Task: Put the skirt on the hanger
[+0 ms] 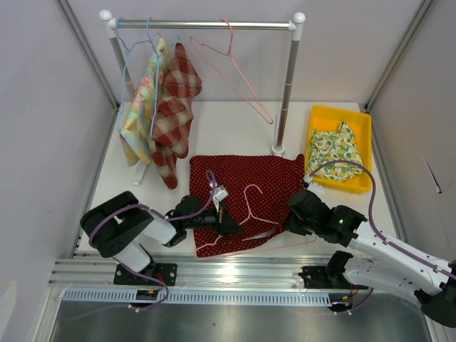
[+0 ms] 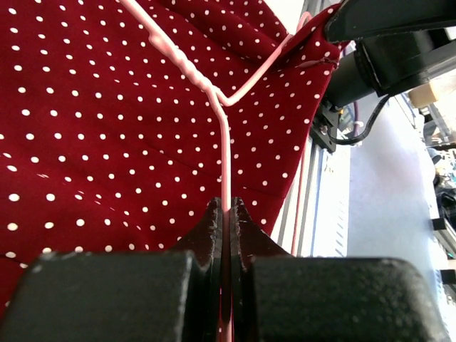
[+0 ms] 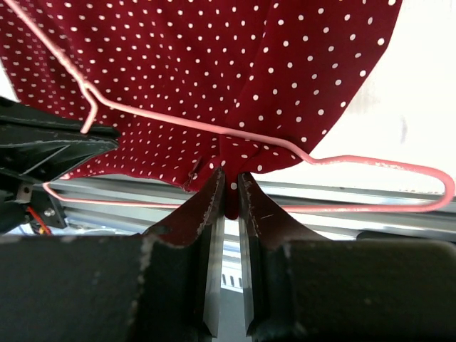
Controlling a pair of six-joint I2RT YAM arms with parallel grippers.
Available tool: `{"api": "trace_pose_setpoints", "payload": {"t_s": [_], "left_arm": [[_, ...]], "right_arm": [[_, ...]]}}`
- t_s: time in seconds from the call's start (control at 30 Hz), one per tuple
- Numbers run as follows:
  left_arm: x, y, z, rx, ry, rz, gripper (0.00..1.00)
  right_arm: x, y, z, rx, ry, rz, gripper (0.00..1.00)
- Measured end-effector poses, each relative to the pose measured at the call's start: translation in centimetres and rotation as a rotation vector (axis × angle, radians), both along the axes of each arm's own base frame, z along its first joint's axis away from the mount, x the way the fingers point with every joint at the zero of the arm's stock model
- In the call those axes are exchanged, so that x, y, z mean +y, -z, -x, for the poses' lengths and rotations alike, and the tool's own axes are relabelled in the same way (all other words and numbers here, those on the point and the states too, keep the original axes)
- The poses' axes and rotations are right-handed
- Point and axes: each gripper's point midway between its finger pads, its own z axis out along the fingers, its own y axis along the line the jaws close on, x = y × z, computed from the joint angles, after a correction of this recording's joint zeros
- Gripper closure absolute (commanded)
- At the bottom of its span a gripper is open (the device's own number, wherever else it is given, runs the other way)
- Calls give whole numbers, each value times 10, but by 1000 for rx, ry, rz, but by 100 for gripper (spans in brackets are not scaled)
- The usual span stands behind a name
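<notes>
The skirt (image 2: 107, 128) runs off the top and left edges of the left wrist view. The hanger (image 2: 225, 142) wire vanishes between the left pincer's (image 2: 228, 210) jaws. From above, the right arm (image 1: 399, 251) is cut off at the right edge.

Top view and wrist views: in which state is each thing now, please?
skirt: on the table with one edge lifted, not yet on the hanger.
hanger: held over the skirt.
left pincer: shut on hanger.
right pincer: shut on skirt edge.
plaid clothes: hanging from the rail.
</notes>
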Motion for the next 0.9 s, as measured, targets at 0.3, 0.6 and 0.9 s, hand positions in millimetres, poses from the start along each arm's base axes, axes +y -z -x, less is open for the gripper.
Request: {"api": "trace_pose_setpoints", "payload": {"t_s": [0.3, 0.6, 0.9], "left_arm": [[5, 9, -14, -64, -49, -91, 100], [6, 6, -26, -188, -83, -184, 100], [11, 16, -31, -254, -143, -287, 100]], "right_arm": [[6, 4, 2, 20, -35, 1, 85], [3, -14, -11, -10, -10, -32, 85], [-6, -34, -32, -29, 32, -79, 86]]}}
